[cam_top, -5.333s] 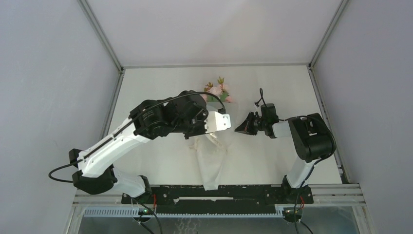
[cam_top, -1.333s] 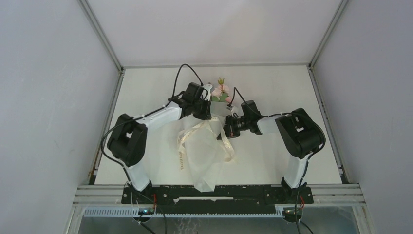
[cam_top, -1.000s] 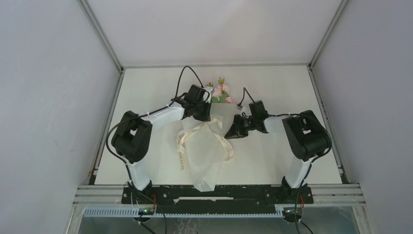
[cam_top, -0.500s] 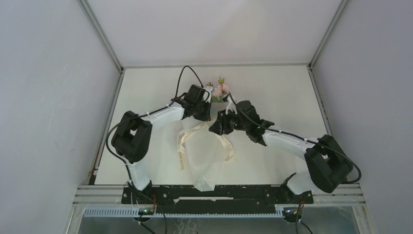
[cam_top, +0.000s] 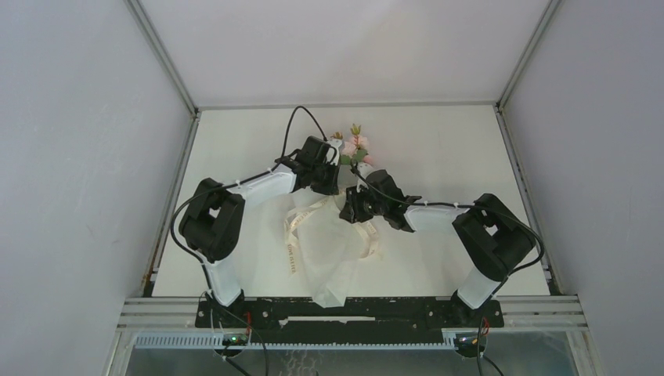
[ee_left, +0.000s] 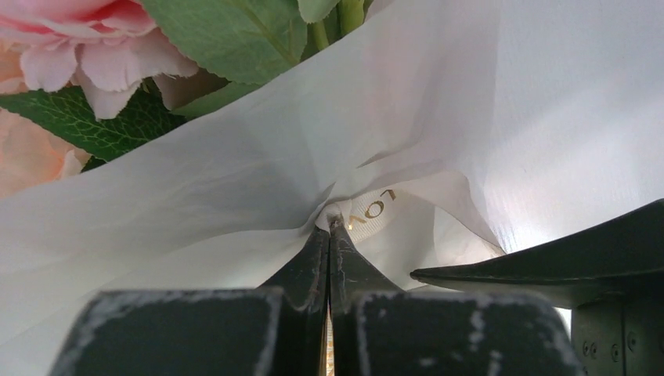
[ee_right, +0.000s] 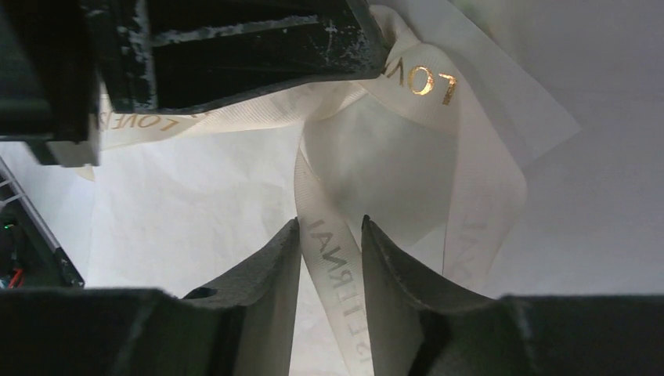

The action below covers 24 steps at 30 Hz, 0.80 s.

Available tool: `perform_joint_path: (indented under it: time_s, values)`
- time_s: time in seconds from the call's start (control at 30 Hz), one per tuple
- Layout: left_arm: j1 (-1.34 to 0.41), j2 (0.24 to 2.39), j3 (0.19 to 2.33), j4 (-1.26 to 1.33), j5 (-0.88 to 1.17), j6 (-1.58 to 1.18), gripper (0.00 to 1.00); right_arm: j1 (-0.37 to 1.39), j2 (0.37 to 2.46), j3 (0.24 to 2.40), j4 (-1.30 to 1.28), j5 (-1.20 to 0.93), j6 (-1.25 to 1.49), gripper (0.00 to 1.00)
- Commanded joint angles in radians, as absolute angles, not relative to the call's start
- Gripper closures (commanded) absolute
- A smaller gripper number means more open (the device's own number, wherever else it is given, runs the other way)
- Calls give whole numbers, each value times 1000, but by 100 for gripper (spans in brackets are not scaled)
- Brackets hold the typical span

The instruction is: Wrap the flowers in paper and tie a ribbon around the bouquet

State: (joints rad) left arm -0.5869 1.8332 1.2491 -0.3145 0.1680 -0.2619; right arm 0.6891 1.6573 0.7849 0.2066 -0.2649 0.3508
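Centre frame, the left gripper (ee_left: 330, 229) is pinning, jaws clenched, the cream lettered fabric ribbon (ee_right: 415, 78) against the off-white paper-coned bouquet (cam_top: 337, 262) of pink flowers (cam_top: 354, 147) on the white table (cam_top: 438, 149) — while the right gripper (ee_right: 330, 229), swung in from the right a second ago, is closing its jaws astride a trailing strand, seemingly readying the tie.

Bright, even, diffuse light; soft shadows. Paper (ee_left: 548, 94) glows translucent. Wrist views: near foreground blurred.

Parted right end effector (ee_right: 330, 229) straddles ribbon (ee_right: 416, 80) (gold lettering).
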Motion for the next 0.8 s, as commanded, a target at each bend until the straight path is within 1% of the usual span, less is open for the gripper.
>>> perform_joint_path:
  time_s: [0.0,0.07,0.1,0.2,0.23,0.27,0.3,0.37,0.4,0.43,0.53,0.63,0.7,0.77]
  values:
    - [-582,1801,1230,-292,179,-261,100,696,1682,810,262,-230,331,61]
    - [-581,1799,1230,-294,180,-258,100,695,1694,810,254,-221,332,65]
    - [-582,1798,1230,-295,182,-256,100,695,1699,810,250,-211,334,69]
    - [-582,1793,1232,-302,196,-242,100,695,1704,810,239,-189,339,91]
    - [-582,1792,1238,-311,206,-232,99,695,1704,810,237,-190,340,100]
    - [-583,1789,1247,-329,216,-218,91,694,1706,810,236,-192,343,100]
    - [-583,1788,1266,-355,228,-201,72,690,1711,810,236,-198,348,100]
    - [-582,1779,1321,-438,234,-148,42,681,1725,810,236,-205,364,100]
    - [-582,1774,1358,-486,231,-118,33,678,1735,810,234,-207,373,100]
    - [-582,1766,1394,-538,228,-85,28,672,1744,810,233,-211,383,100]
    - [-582,1733,1472,-672,237,25,21,659,1764,800,251,-238,412,100]
    - [-581,1660,1506,-796,256,151,20,645,1767,785,269,-262,438,100]
    - [-567,1592,1477,-844,281,250,21,639,1768,782,267,-269,444,100]
    - [-527,1508,1406,-866,315,363,28,637,1769,782,264,-274,445,100]
